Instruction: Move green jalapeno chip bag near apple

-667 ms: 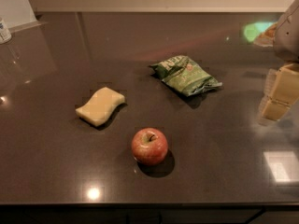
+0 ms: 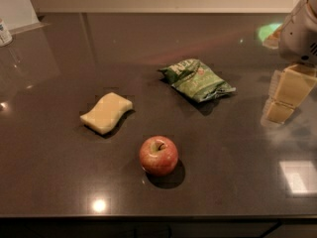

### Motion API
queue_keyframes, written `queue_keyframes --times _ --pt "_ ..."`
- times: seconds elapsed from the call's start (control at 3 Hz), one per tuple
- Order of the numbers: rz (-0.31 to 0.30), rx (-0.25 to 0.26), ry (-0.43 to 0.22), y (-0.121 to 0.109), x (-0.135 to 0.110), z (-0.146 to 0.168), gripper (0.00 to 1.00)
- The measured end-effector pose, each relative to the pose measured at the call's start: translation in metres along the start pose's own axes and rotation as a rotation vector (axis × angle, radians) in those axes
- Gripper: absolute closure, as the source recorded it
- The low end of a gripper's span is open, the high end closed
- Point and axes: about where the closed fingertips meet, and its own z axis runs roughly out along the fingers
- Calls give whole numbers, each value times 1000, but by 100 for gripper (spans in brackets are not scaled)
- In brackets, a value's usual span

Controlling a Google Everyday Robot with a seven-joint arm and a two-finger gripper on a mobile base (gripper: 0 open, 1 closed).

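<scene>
**A:** What has changed just now?

**B:** Only the gripper (image 2: 286,95). It has edged a little in from the right border, toward the apple's side of the counter (image 2: 59,182). The chip bag (image 2: 198,81), the apple (image 2: 158,155) and the sponge (image 2: 106,113) lie where they lay.

**A:** What does that mean for the job?

**B:** I'd judge the reach for the chip bag has only begun. Nothing has been picked up. The chip bag is clearly apart from the apple, behind it and a bit to the right.

**A:** And the gripper, measured from the apple?

**B:** Behind it too, but much farther right, at the picture's edge. So the chip bag sits on the apple-ward side of the gripper, near it but not touching, with bare counter between them.

**A:** Open or closed?

**B:** Open. It isn't holding the chip bag, which lies flat on the counter.

**A:** The sponge?

**B:** Left of the apple and slightly behind it. I'd think it's clear of a straight carry.
</scene>
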Motion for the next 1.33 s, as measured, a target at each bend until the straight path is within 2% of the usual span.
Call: queue_keyframes --times 0.67,1.33 --pt "101 22 -58 -49 -29 53 0" --pt "257 10 -110 -93 -46 111 0"
